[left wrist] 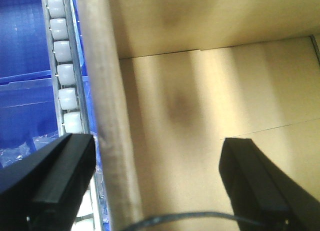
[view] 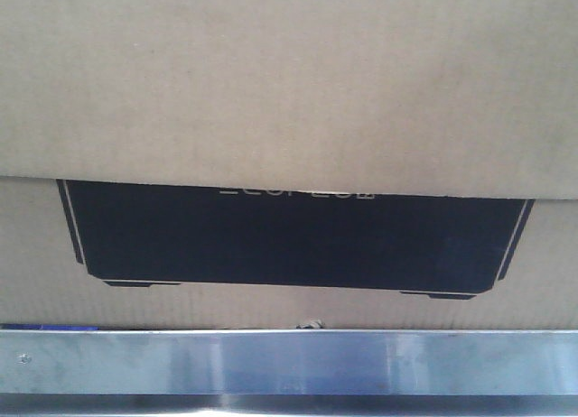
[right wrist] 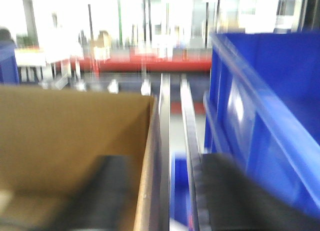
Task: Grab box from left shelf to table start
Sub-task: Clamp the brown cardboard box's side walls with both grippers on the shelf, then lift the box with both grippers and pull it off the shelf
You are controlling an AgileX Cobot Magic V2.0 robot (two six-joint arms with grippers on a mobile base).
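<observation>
Left tool [left wrist: 157, 156] stood open, its fingers straddling the left wall of the box [left wrist: 200, 116]. The outer finger hung over the white rollers [left wrist: 65, 76] of the left shelf [view: 289, 363] and the inner finger sat inside the carton; neither touched the wall. Between the tools, the box sat on the shelf behind the metal front rail, black panel facing out. Right tool [right wrist: 165, 191], blurred, appeared likewise open astride the right wall, with a blue bin [right wrist: 260, 116] just outboard of it. Assessment: tools positioned, no grip made. Outstanding: closing both tools, lifting clear, and transfer to the tabletop, which was not in view.
</observation>
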